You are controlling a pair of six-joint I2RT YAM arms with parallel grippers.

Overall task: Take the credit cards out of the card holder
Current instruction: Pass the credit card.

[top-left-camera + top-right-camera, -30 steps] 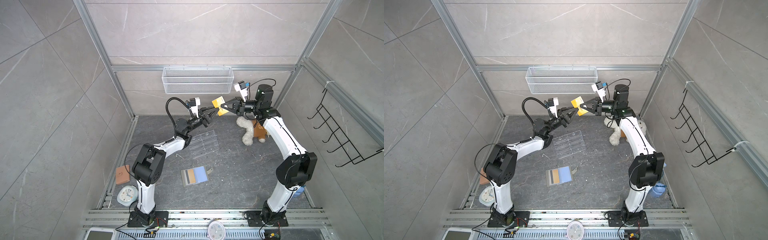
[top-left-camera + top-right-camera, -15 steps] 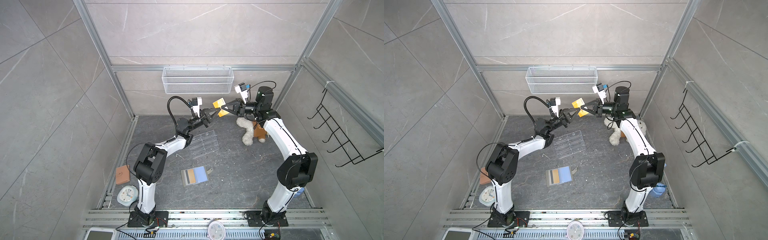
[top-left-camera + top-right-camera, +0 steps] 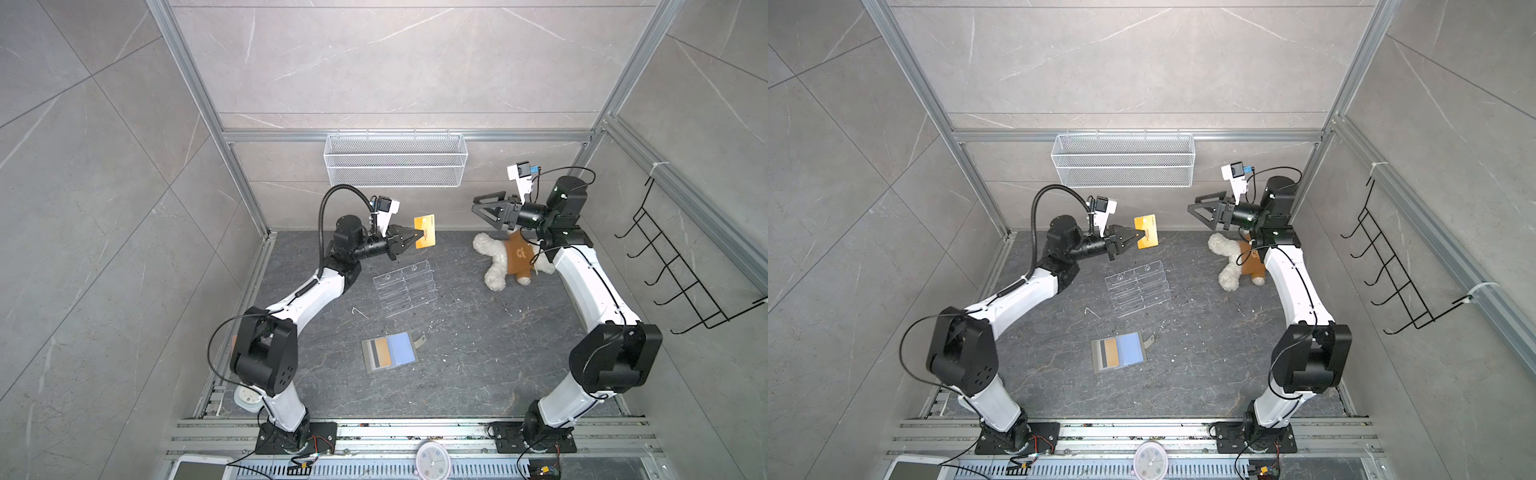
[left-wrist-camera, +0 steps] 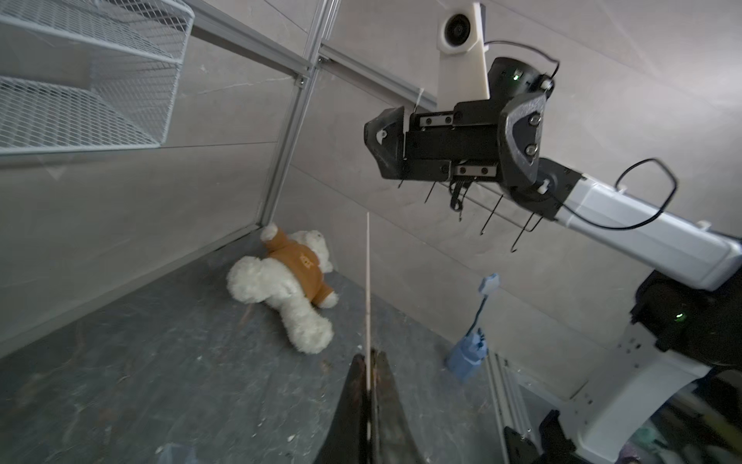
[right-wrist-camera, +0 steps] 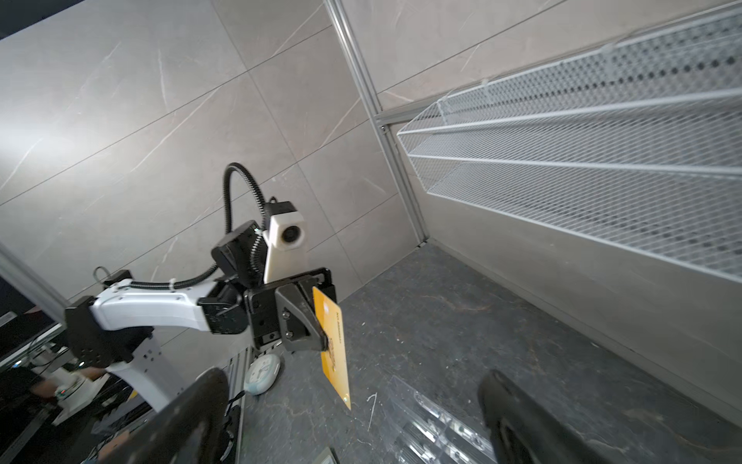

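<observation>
Grey stone desk [image 3: 478, 365] is filling the lower middle of both top views. Left of centre, the left arm [image 3: 307, 297] is stretching up and inward, the left tool [image 3: 417, 240] pinching one credit card [image 3: 424, 231] upright in the air; its print is too small to read. At lower centre the card holder [image 3: 390, 353] is lying open, a second card [image 3: 381, 354] showing inside. Upper right, the right tool [image 3: 484, 214] is gaping, released.

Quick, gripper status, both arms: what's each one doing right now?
Left gripper: closed on a credit card, held in the air.
Right gripper: open, holding nothing.
</observation>
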